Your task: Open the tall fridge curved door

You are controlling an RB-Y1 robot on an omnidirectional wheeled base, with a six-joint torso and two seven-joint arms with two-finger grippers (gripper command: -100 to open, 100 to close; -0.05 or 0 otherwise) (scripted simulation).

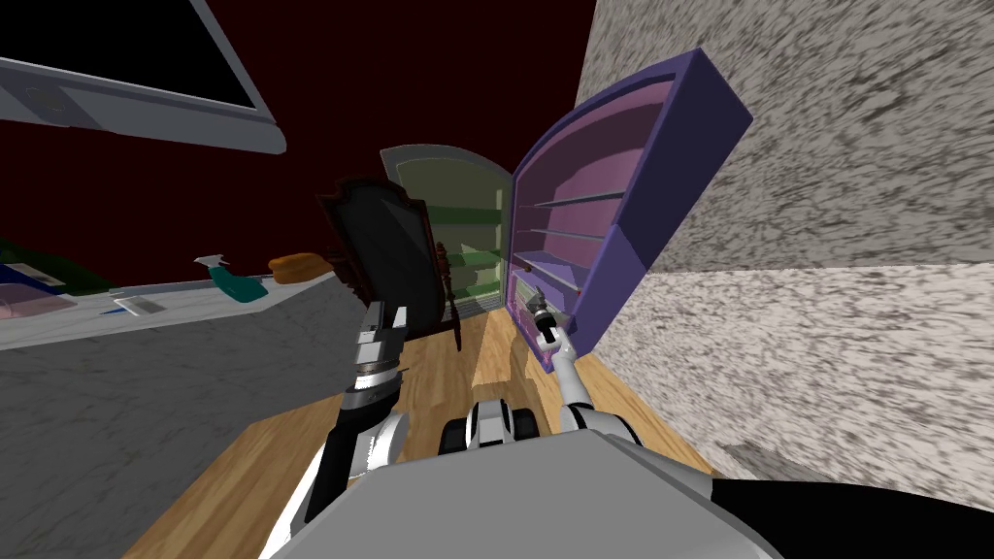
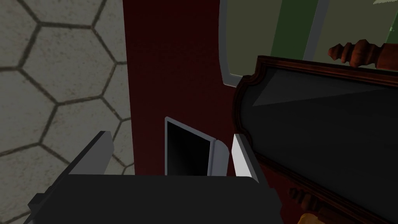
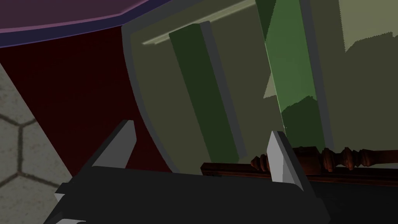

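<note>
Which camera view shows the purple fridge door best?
The head view: the purple door stands swung open, its whole curved outline and inner shelves visible. The right wrist view catches just its curved edge. The left wrist view faces a dark framed panel instead.

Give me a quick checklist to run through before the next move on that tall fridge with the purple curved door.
1. Purple curved door swung wide, its shelves facing out: ok.
2. Right gripper fingers apart, holding nothing: ok.
3. Right gripper clear of the door's lower part: cannot tell; they lie close together in the head view.
4. Left gripper fingers apart, empty: ok.
5. Clear path ahead of the left arm: not ok; a dark panel in a carved brown wooden frame stands right before it, in front of the olive-green fridge interior.
</note>
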